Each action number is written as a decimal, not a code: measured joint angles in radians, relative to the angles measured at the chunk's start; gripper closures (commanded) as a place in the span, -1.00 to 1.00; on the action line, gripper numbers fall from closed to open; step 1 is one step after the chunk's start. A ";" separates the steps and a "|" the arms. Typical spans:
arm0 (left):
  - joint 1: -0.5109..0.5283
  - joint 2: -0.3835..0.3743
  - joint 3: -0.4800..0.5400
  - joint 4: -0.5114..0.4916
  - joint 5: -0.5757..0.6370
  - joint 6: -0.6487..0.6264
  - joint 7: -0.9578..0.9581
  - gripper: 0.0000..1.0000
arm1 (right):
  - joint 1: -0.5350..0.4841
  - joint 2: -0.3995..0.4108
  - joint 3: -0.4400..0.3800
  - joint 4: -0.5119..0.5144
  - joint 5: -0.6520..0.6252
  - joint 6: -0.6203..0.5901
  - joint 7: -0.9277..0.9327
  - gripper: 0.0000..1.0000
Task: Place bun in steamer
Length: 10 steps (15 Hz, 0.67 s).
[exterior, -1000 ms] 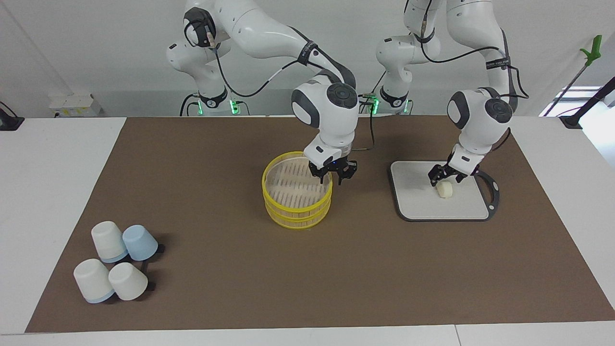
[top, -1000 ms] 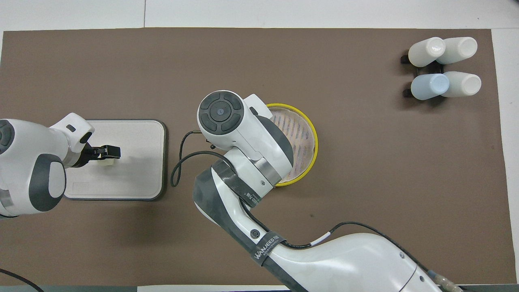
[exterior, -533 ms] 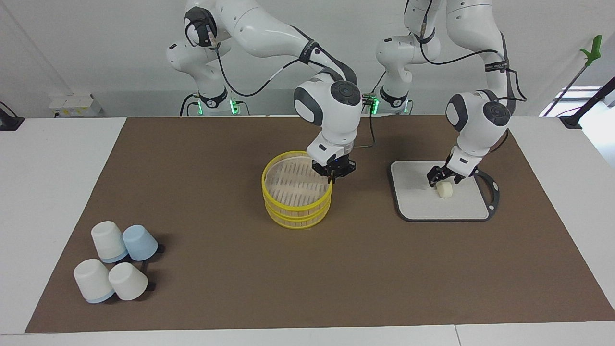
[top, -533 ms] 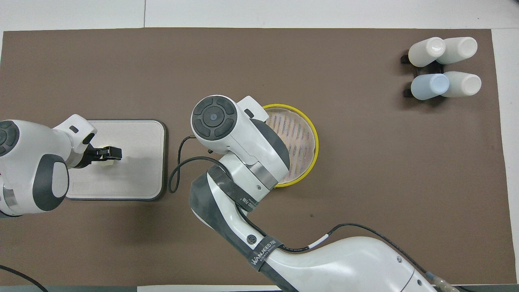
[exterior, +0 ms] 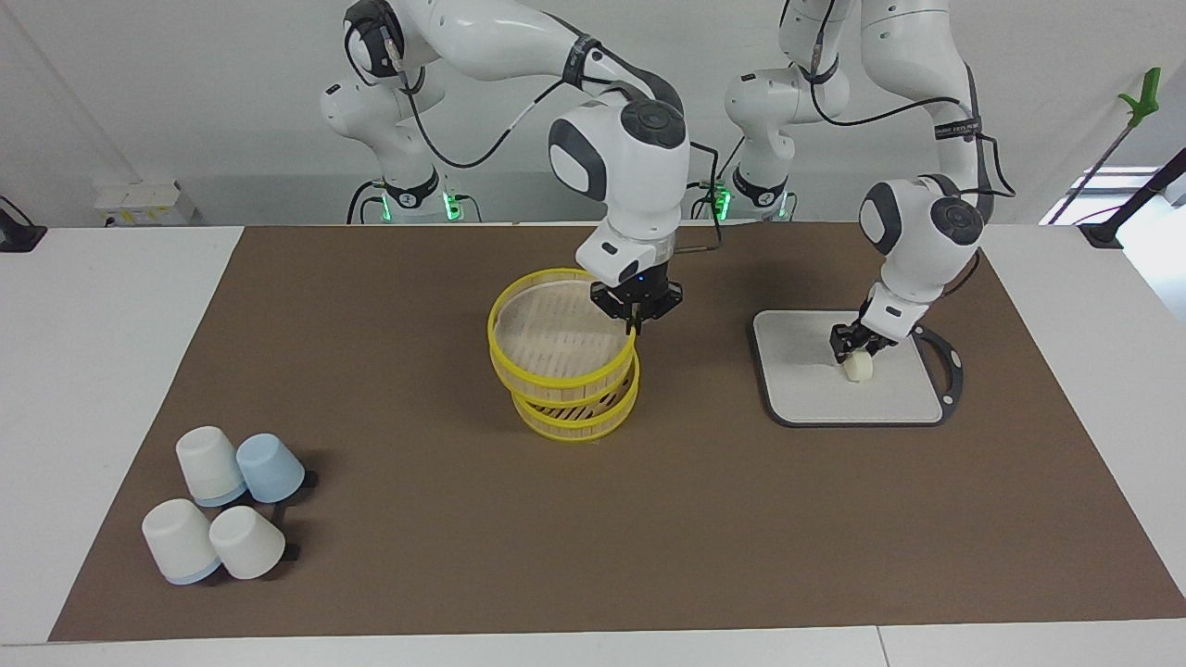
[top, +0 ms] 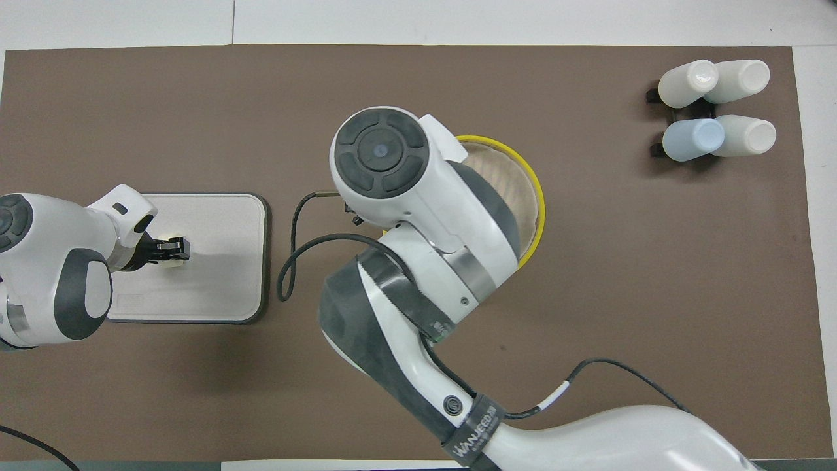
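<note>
Brown mat (exterior: 593, 519) covers the table. Steamer (exterior: 574, 408) sits mid-mat; right gripper (exterior: 636, 315) pinches the top tier's (exterior: 556, 347) rim, tier raised & tilted off the bottom one. Grey board (exterior: 815, 398) lies toward the left arm's end; bun (exterior: 859, 368) is on it, left gripper (exterior: 854, 343) w/ jaws closing on the bun's top. Cups (exterior: 227, 505) sit apart. Progress: tier opened, bun being gripped; lift, carry, drop-in left, I'd say.

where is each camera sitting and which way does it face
Facing view: high across the table, looking at the robots; both arms show, cut off at the top, the right gripper pinching the steamer's top tier, the left gripper on the bun.
Overhead view: above the robots' end, looking steeply down; the arms enter from the left and the bottom.
Both share the grey board, the cups and the brown mat.
</note>
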 measured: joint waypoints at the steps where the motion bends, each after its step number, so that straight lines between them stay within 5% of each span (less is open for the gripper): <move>1: 0.000 0.001 0.000 0.000 0.000 0.000 0.000 0.05 | -0.030 -0.027 -0.002 0.000 0.003 -0.037 -0.046 1.00; 10: 0.000 0.002 0.000 0.007 0.000 0.000 0.000 0.16 | -0.313 -0.102 -0.007 -0.005 0.010 -0.162 -0.440 1.00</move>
